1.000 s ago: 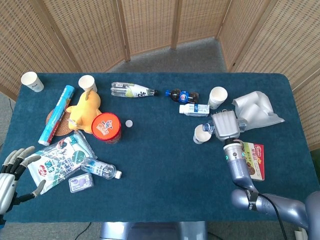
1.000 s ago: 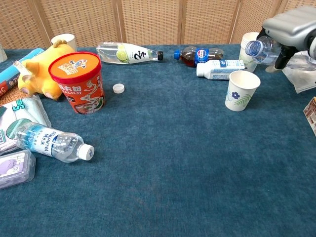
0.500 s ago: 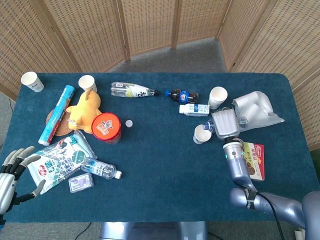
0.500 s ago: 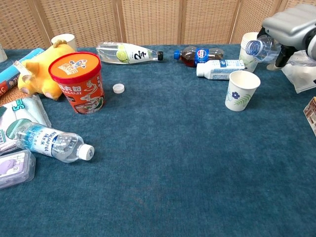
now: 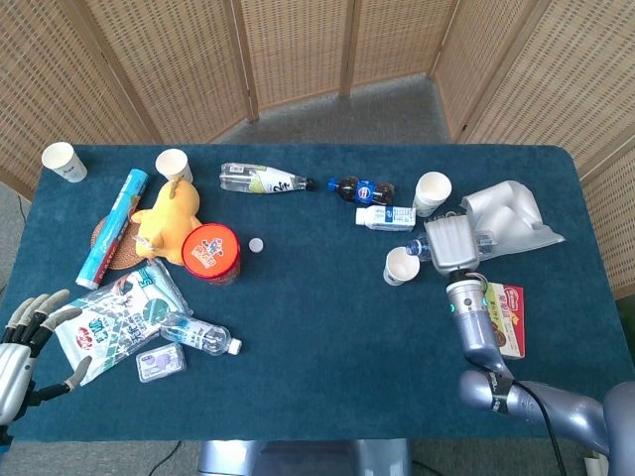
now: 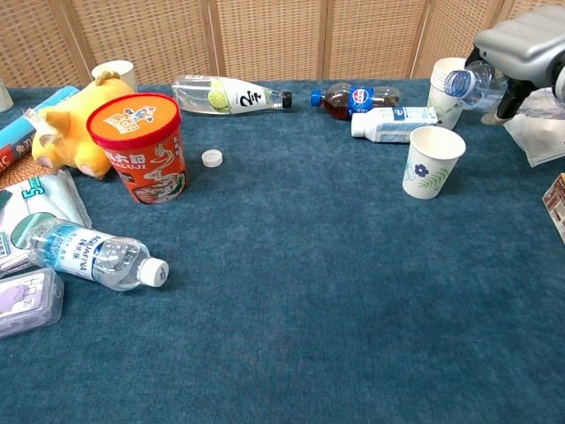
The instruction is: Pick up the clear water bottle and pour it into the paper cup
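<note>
- Pouring in hand, judged from the pose: right hand (image 5: 450, 241) wrapped over the clear water bottle (image 6: 472, 84), held near level above the desk (image 5: 327, 337) with the mouth toward 9 o'clock.
- Bottle mouth just beside and above the paper cup (image 6: 433, 161), off its 1 o'clock rim in the chest view; probably not yet over the opening, so more reach toward 9 and more tilt likely needed.
- No stream visible between mouth and cup; cannot tell whether any water has landed.
- Cup upright on the desk, flower print facing the chest camera, open top ready to receive.
- Small white cap (image 5: 256, 244) lying well apart at 9 o'clock of the cup, possibly this bottle's, which would explain the bare mouth.
- Left hand (image 5: 30, 332) at the desk's 7 o'clock corner, fingers spread, holding nothing, parked out of the way.
- Risk: a second paper cup (image 5: 432, 192) and a white bottle (image 5: 387, 218) lying close at 12 o'clock of the target cup; knock likely if the wrist swings wide.
</note>
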Controlling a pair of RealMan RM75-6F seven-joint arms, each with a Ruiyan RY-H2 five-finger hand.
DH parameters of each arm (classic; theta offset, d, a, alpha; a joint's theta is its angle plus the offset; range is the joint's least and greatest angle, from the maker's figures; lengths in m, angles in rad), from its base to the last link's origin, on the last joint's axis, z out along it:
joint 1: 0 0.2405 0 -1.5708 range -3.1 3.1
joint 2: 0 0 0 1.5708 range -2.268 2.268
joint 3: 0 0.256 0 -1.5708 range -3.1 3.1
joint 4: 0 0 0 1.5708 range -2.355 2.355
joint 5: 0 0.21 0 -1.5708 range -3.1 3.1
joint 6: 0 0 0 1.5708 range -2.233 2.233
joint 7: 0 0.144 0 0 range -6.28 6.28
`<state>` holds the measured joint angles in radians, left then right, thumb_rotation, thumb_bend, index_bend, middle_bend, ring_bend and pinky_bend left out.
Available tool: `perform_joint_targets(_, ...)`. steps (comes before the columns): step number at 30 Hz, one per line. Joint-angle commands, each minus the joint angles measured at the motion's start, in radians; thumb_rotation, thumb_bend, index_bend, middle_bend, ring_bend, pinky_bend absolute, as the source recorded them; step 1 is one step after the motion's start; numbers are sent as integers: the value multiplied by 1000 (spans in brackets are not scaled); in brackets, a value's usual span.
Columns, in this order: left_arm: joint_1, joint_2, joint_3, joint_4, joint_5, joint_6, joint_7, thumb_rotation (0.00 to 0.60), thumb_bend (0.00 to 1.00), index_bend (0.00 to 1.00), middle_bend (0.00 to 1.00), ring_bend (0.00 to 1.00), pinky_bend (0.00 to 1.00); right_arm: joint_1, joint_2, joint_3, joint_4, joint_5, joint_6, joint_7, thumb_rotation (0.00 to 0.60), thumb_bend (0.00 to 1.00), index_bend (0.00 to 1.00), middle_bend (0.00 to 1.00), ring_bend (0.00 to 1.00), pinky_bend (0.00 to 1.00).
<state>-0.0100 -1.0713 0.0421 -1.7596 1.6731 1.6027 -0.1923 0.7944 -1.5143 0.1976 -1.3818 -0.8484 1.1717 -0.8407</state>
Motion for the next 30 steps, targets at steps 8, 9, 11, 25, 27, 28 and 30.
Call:
perform_joint_targets(8,2,3,1,-6,3,4,6,450,385,209,119,0,0,-6,14,14,-22,2,-19,30,600,320,684,701,582,617)
perform_joint_targets(9,3,3,1,-7,3,4,6,450,385,209,119,0,0,-7,15,16,-27,5,-21,34,600,321,684,701,583,616)
perform_joint_targets(11,3,4,2,-7,3,4,7,450,385,209,119,0,0,-8,17,20,-34,9,-26,40,600,319,683,700,583,617)
perform_joint_targets(25,6,4,3,-8,6,8,7,449,385,209,118,0,0,-7,18,11,-50,-5,-23,28,600,317,683,700,582,616)
perform_joint_targets(27,7,5,4,-7,6,9,6,448,385,209,119,0,0,-4,15,10,-44,-6,-23,22,600,317,684,700,583,616)
perform_joint_targets(28,7,5,4,-8,6,9,6,448,385,209,119,0,0,-4,14,11,-41,-6,-24,21,600,317,684,700,583,616)
perform_joint_targets(30,9,5,5,-7,6,10,6,448,385,209,118,0,0,-3,11,9,-32,-8,-25,19,600,316,684,699,582,617)
